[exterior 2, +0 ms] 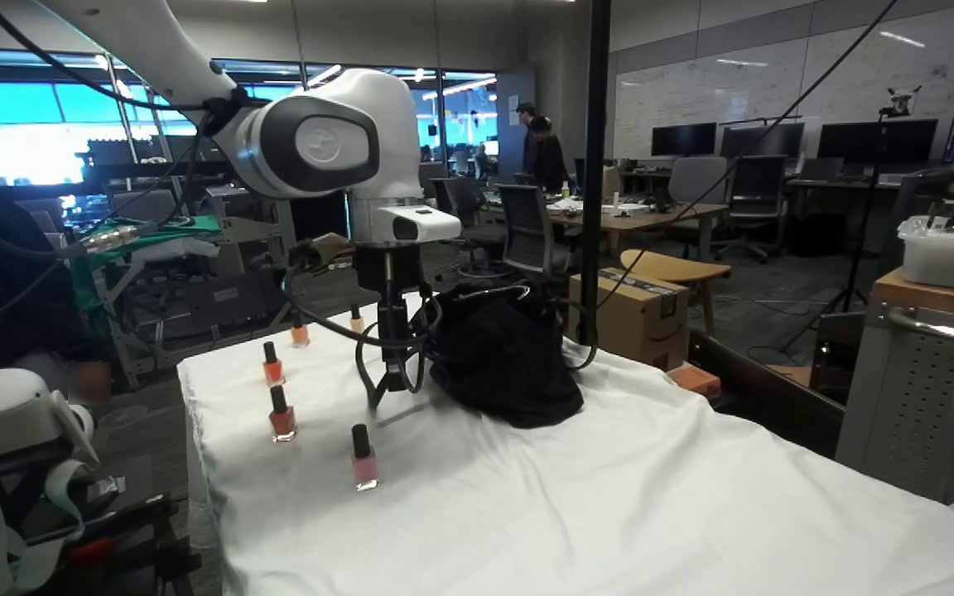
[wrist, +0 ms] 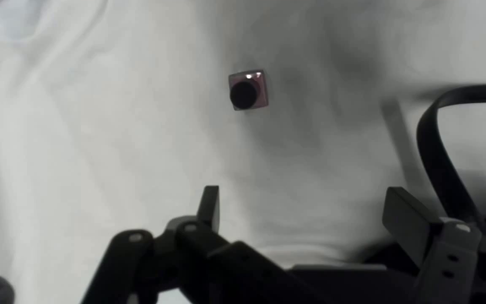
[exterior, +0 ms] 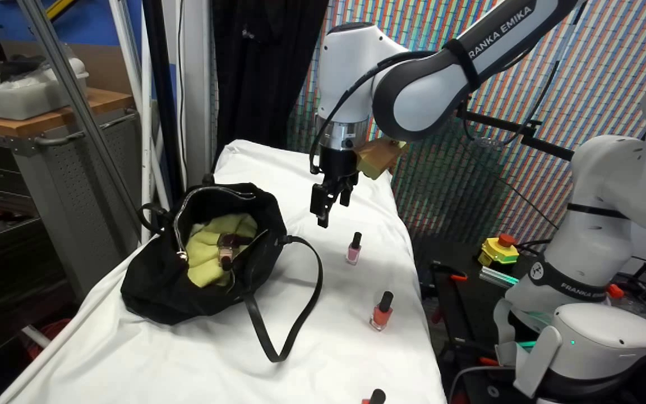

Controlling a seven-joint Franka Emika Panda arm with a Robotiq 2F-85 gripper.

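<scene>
Five nail polish bottles (exterior 2: 281, 422) stand upright on the white-draped table (exterior 2: 651, 497), curving from its long edge by the robot's base (exterior: 578, 264) round to a short edge. They have clear glass bodies and black cylindrical caps: one pink, two red-orange, one orange, one peach. The pink bottle (wrist: 248, 90), square from above, sits in from that long edge, near and below the gripper (wrist: 304, 202), whose two flat-padded fingers are released, spread wide. One slouching black fabric handbag (exterior 2: 502, 364) rests toward the opposite long edge, with smooth straps; inside, on folded yellow cloth (exterior: 202, 249), lie small bottles (exterior: 226, 258) (too jumbled to count).
</scene>
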